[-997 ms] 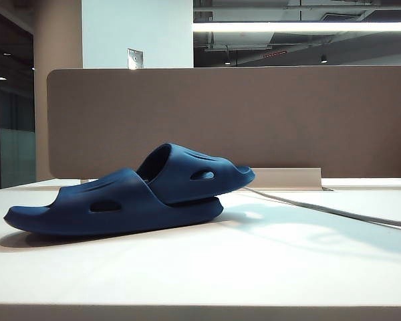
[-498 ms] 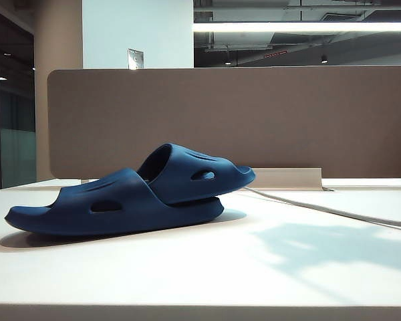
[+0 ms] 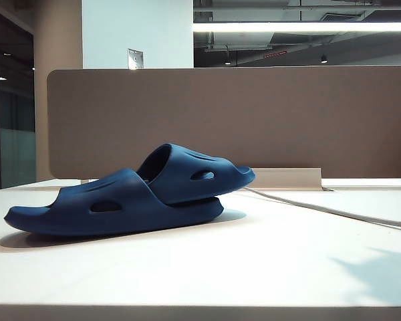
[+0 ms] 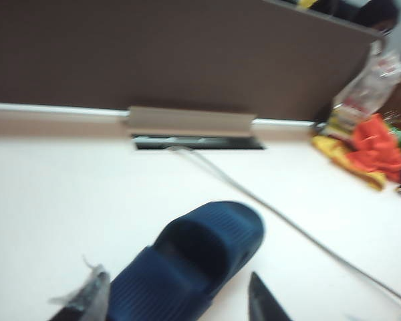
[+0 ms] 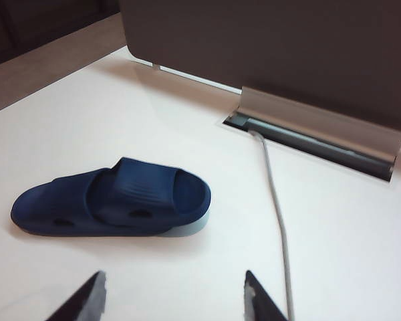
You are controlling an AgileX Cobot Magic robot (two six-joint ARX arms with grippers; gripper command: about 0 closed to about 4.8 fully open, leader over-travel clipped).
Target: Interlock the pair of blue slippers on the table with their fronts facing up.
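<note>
The pair of blue slippers lies interlocked on the white table [image 3: 267, 267], left of its middle. The lower slipper [image 3: 113, 207] rests flat. The second slipper [image 3: 194, 170] is tucked under its strap and tilts up to the right. Neither gripper shows in the exterior view. In the blurred left wrist view, my left gripper [image 4: 174, 302] hangs open, back from the slippers [image 4: 194, 261], whose ridged strap shows between its fingertips [image 4: 87, 297] without touching them. My right gripper [image 5: 174, 297] is open over bare table, well short of the slippers [image 5: 113, 200].
A brown partition [image 3: 254, 120] closes the back of the table. A grey cable [image 3: 321, 208] runs from a metal-covered slot [image 5: 314, 124] across the right side. Colourful bags [image 4: 367, 144] lie at the far right by the partition.
The slippers have stayed put. The arm shadow on the right of the table has slid away from them towards the front right corner and shrunk.
</note>
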